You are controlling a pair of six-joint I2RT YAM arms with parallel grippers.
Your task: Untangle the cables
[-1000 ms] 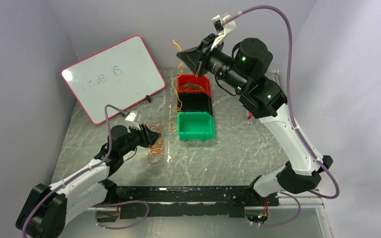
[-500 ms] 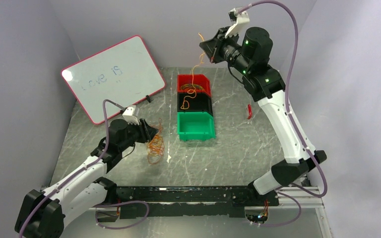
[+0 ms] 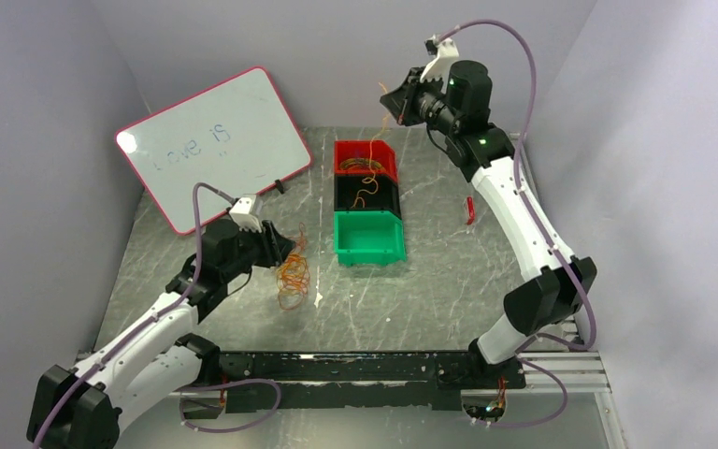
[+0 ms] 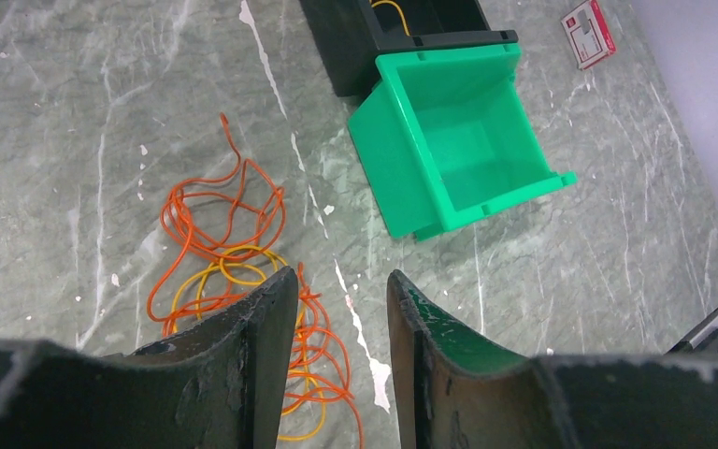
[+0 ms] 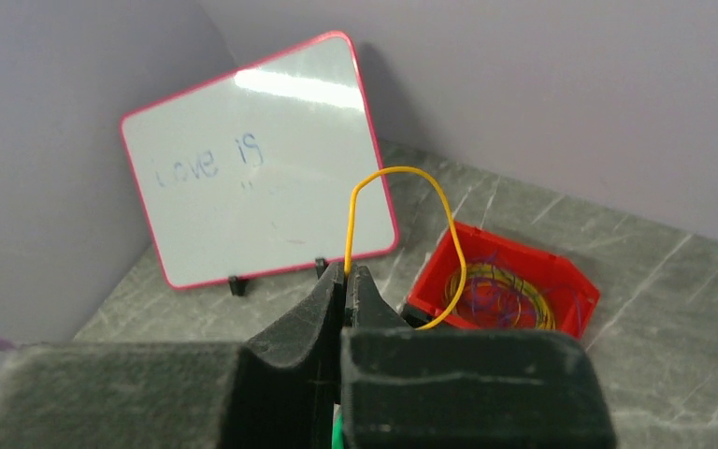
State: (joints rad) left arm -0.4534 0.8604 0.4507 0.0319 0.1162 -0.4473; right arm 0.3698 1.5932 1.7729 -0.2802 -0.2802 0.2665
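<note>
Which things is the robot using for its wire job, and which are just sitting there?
For the job: cable tangle; yellow cable, pinched in right gripper; open left gripper by tangle; red bin, cables inside.
Just sitting: whiteboard; small red packet; empty green bin.

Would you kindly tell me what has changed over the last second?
The right gripper, shut on a yellow wire, came down and swung right, lowering the wire. The left gripper barely shifted, open over the orange tangle. The tangle, red bin and whiteboard stayed put.
</note>
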